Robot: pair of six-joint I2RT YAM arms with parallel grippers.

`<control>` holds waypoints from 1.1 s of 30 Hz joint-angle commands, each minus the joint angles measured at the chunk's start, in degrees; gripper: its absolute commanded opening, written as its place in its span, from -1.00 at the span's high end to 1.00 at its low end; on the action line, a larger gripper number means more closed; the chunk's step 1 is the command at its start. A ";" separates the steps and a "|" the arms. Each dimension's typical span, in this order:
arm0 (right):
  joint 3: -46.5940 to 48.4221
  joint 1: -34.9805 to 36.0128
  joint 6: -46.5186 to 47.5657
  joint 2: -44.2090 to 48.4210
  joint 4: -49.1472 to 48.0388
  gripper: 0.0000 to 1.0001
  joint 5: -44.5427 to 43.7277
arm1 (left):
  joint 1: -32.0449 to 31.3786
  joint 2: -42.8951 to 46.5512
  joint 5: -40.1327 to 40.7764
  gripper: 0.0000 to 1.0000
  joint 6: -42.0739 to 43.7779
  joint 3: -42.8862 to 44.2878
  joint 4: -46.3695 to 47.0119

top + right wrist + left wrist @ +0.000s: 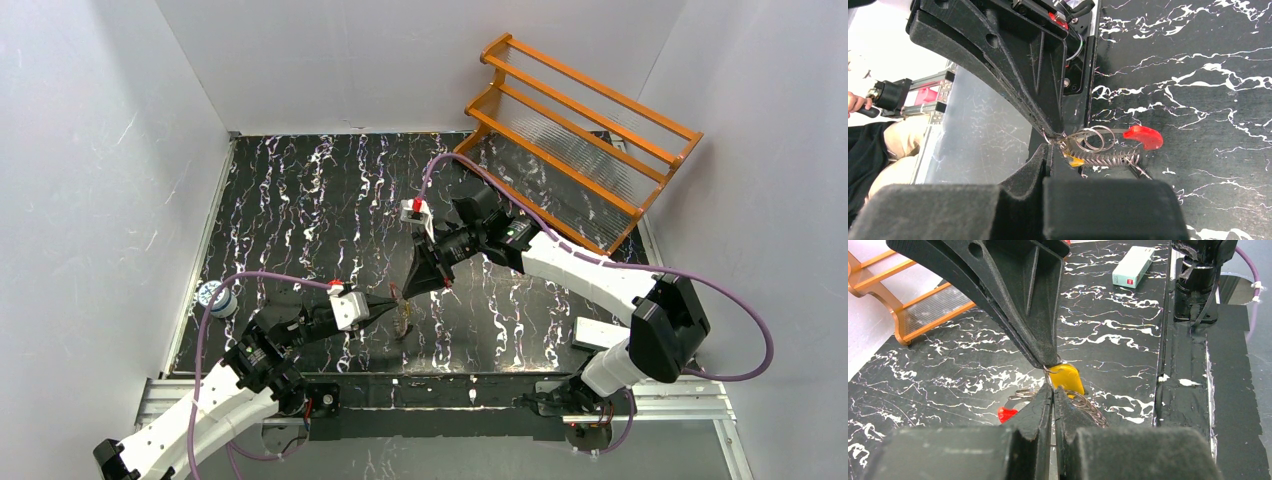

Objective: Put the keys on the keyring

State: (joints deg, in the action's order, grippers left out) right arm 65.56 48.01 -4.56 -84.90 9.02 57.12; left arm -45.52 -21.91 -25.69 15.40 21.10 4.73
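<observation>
I have both arms meeting over the near part of the table, a little left of its middle. The left gripper is fully closed. Its two fingers press together on a thin wire that comes up between them. The right gripper comes down from the far side, also closed to a point, and the same wire sits at its tip. The two tips almost touch each other.

The wire belongs to the keyring, which hangs just to the right of the tips. It has small silver loops, a red piece on its far end and a coil of wire below the loops. A yellow key sits right behind my left fingers, touching the wire. The silvery key I cannot pick out in this bundle.

I think I hold it this way because the wire is too thin for one gripper. One pinch fixes the ring and the other must open or guide the wire end so a key can slide on. Whether the yellow key is already threaded on, I cannot tell. The risk, as I judge it, is that the wire slips out from such narrow tips.
</observation>
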 commanded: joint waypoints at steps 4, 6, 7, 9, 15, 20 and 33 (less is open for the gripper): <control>2.36 0.07 0.47 -1.20 0.73 0.97 -1.99 | -0.18 0.97 -1.77 1.00 0.16 -0.20 2.91; 2.53 0.07 0.90 -1.46 1.64 0.97 -2.13 | -0.19 1.07 -1.79 1.00 0.16 -0.27 2.91; 2.55 0.02 0.92 -1.57 1.86 0.97 -2.17 | -0.18 1.08 -1.74 1.00 0.16 -0.27 2.91; 2.56 -0.02 1.05 -1.67 2.32 0.97 -2.17 | -0.18 1.23 -1.73 1.00 0.16 -0.27 2.83; 2.92 -0.56 1.23 -1.18 3.16 0.97 -1.74 | -0.18 1.48 -1.64 1.00 0.16 -0.27 2.42; 3.75 -0.84 1.65 -0.04 3.91 0.97 -0.15 | -0.17 1.61 -1.45 1.00 0.17 -0.27 2.13; 4.36 -0.81 0.86 0.09 1.52 0.97 7.22 | -0.11 1.61 -1.18 1.00 0.16 -0.21 1.95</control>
State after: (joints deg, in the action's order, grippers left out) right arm 66.35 47.31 -4.12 -85.84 11.88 60.77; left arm -45.52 -20.84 -26.15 15.42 20.93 4.71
